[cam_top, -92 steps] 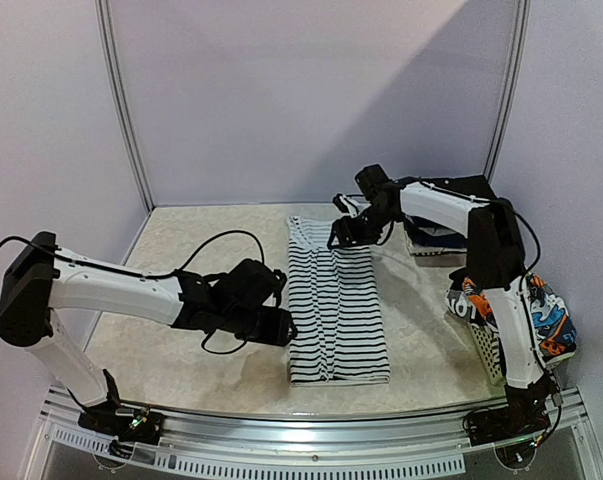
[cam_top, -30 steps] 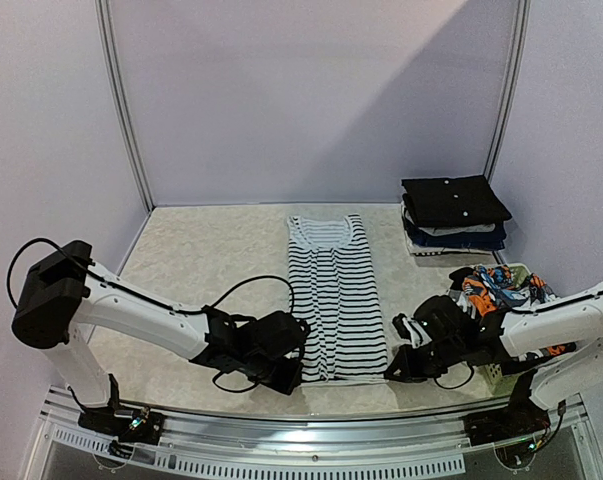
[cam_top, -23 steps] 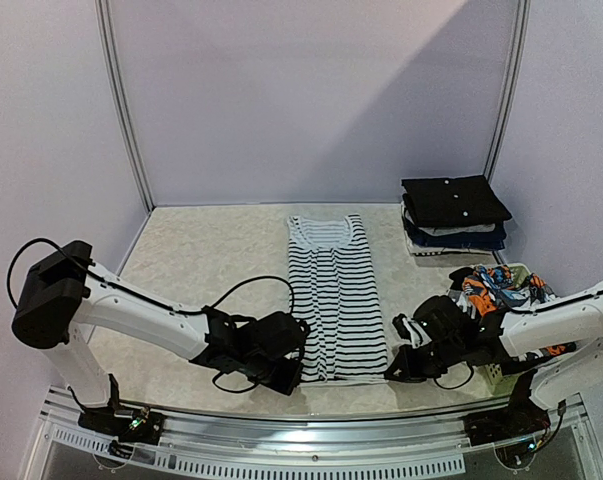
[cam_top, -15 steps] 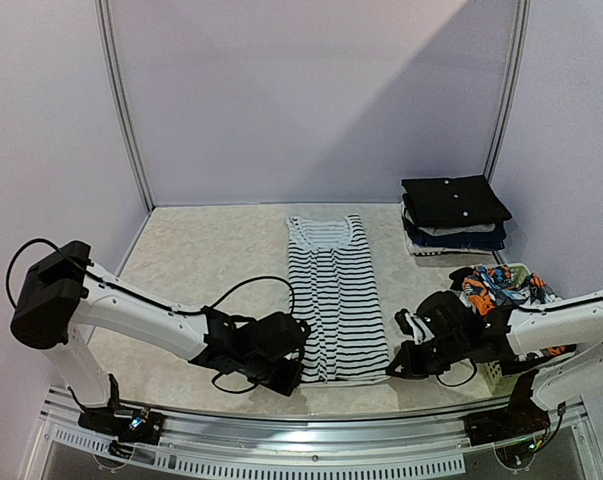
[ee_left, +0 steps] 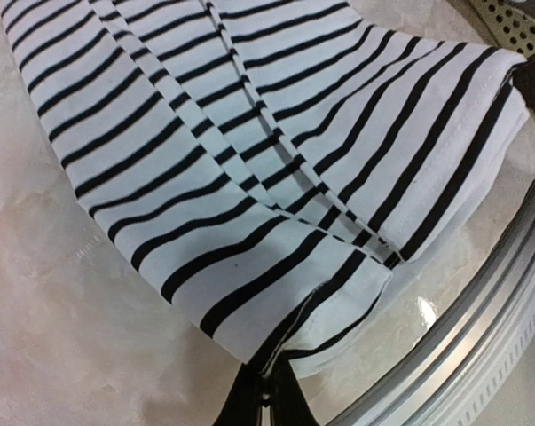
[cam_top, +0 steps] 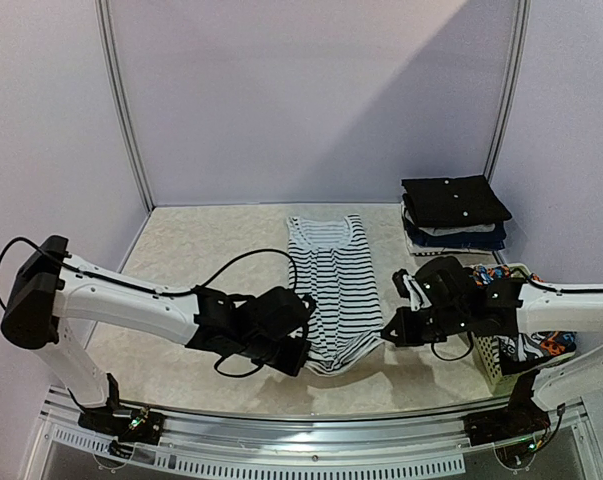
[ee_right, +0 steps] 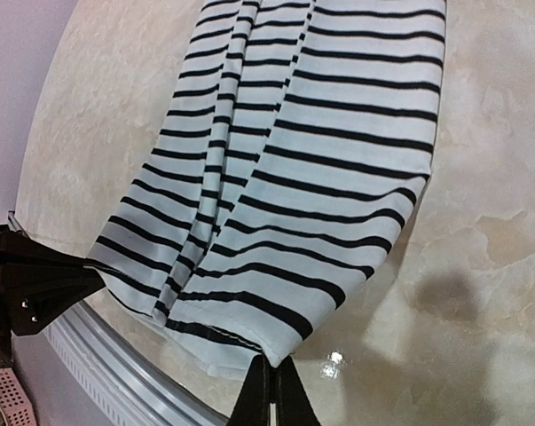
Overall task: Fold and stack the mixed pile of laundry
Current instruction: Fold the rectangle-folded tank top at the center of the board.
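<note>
The striped garment (cam_top: 331,280), white with thin black bands, lay as 1 long narrow strip down the middle of the table (cam_top: 201,250), its neckline end towards the back wall and flat on the surface. Its near end was gathered up between the 2 arms. The left gripper (ee_left: 265,395) was pinched closed on the near left corner of the hem, its dark fingertips meeting on the cloth edge in the left wrist view. The right gripper (ee_right: 271,377) was clamped the same way on the near right corner. Between the 2 holds the hem sagged in a shallow curve, and the layers of the lengthwise fold showed as stepped edges along the middle of the fabric. In the left wrist view the held corner hung just beside the ribbed metal rail (ee_left: 480,337) at the table's front edge. At the far right corner a stack of folded clothes (cam_top: 453,212) sat well apart from the striped piece, a black item on top. To the near right stood the white lattice basket (cam_top: 491,362), with the printed garment (cam_top: 553,343) in orange, blue and white draped in it, partly hidden behind the right arm.
</note>
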Available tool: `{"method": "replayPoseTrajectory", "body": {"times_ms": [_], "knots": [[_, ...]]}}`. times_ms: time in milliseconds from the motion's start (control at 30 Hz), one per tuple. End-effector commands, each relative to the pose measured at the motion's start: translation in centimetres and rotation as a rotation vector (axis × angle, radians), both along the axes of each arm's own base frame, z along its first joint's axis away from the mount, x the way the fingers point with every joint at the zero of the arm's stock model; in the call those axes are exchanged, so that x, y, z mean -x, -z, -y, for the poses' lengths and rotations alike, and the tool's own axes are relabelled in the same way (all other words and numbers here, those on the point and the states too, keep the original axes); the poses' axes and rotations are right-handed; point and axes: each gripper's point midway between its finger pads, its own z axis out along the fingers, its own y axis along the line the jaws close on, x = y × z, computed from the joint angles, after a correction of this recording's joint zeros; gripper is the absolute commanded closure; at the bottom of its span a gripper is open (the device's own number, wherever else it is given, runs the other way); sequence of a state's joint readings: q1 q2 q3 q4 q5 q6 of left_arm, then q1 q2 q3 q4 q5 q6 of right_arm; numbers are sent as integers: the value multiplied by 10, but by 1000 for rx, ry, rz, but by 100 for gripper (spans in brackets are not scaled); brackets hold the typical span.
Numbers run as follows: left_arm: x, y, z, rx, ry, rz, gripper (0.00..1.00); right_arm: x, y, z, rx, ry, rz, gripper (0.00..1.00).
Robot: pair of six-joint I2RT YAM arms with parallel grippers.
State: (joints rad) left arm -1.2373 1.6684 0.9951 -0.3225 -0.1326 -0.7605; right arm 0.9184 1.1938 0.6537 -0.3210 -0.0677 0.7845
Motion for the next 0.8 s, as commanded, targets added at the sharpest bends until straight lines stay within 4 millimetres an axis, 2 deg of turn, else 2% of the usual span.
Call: {"method": "replayPoseTrajectory", "body": {"times_ms": [0,67,233,667,767], "knots": [[-31,-25,-8,-16,-41,85,97,-26,-14,-1,77,39,99,100],[-44,-31,-9,-22,-52,108,97,-39,-25,-6,78,46,132,100],[-77,-48,-10,-27,-70,154,97,-76,-34,-9,107,87,170,100],[-162,-63,-20,-44,-119,179,97,-158,-40,-9,149,151,221,100],[-177,-58,-21,-58,-123,165,97,-170,-34,-10,157,143,205,100]]}}
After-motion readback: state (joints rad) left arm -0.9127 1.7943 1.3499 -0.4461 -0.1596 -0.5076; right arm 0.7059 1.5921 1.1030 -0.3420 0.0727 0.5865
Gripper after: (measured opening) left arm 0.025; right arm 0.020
